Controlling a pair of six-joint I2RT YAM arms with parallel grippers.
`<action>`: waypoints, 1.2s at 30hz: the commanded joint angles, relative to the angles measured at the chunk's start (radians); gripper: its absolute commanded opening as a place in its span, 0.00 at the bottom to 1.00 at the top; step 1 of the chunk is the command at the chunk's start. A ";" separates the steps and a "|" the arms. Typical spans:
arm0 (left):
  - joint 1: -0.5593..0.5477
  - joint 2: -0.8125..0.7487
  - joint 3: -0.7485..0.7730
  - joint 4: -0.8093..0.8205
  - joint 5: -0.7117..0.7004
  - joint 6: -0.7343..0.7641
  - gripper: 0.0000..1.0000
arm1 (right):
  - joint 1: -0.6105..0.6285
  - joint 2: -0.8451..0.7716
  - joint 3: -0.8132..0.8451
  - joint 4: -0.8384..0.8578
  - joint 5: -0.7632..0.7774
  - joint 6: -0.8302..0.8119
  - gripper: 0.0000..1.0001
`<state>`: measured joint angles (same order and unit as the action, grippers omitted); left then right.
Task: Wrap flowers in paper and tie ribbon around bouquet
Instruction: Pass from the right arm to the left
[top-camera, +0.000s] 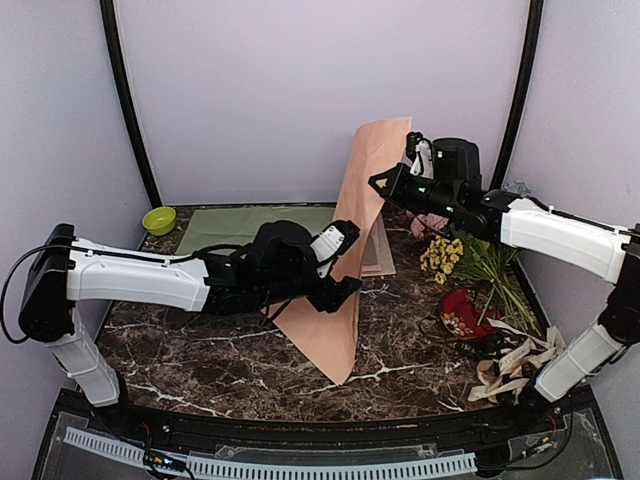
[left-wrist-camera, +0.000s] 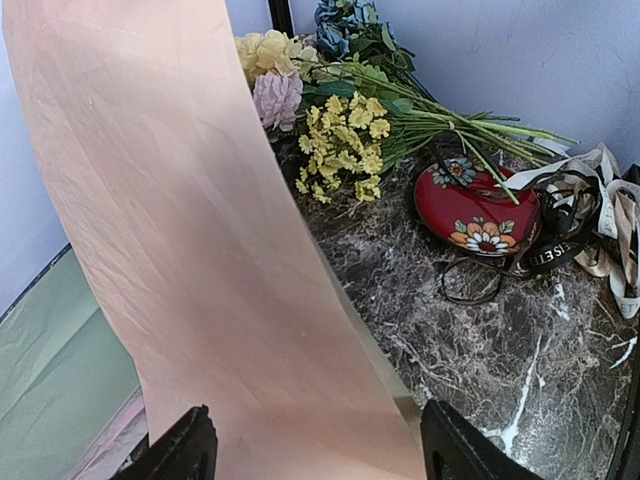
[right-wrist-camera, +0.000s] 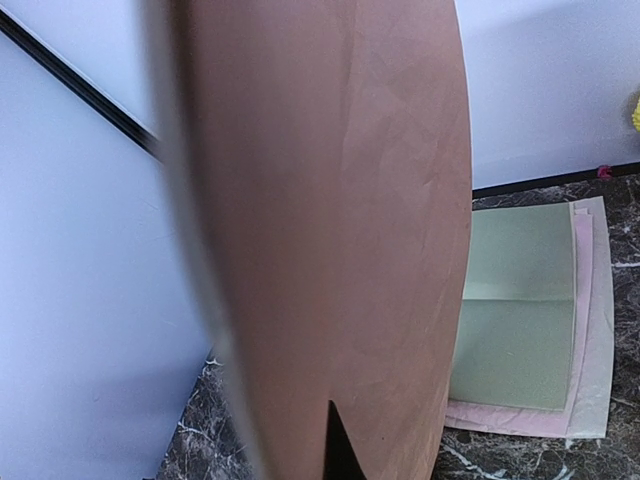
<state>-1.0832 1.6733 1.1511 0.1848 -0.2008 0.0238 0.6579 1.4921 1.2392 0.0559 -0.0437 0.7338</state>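
The peach-pink paper (top-camera: 360, 220) hangs as a tall sheet, its lower corner resting on the table. My right gripper (top-camera: 385, 182) is shut on its raised upper edge, and the paper (right-wrist-camera: 350, 250) fills the right wrist view. My left gripper (top-camera: 345, 262) is open, and its fingers (left-wrist-camera: 185, 450) straddle the lower part of the paper (left-wrist-camera: 200, 250) without pinching it. The yellow flowers (left-wrist-camera: 345, 145) and the blue hydrangea head (left-wrist-camera: 340, 20) lie loose on the right side of the table. A thin dark ribbon (left-wrist-camera: 470, 280) loops near them. No wrapped bouquet is in view.
A red flowered pouch (top-camera: 465, 312) and cream printed ribbons (top-camera: 515, 365) lie at the right front. A green sheet (top-camera: 250, 228) on pink and cream sheets covers the back of the marble table (top-camera: 200, 350). A green bowl (top-camera: 159, 220) sits at the back left. Pink and yellow roses (left-wrist-camera: 275, 85) lie beside the flowers.
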 joint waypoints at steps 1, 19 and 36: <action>-0.005 0.031 0.026 0.001 -0.021 0.019 0.72 | 0.008 -0.007 0.019 0.026 0.015 -0.015 0.00; -0.003 0.079 0.066 -0.018 -0.146 0.011 0.64 | 0.008 -0.013 0.002 0.034 0.016 -0.017 0.00; -0.004 0.137 0.113 -0.035 -0.160 0.031 0.01 | 0.000 -0.011 -0.013 0.027 0.012 -0.042 0.00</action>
<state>-1.0828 1.8458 1.2427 0.1623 -0.3920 0.0624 0.6579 1.4921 1.2373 0.0559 -0.0383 0.7269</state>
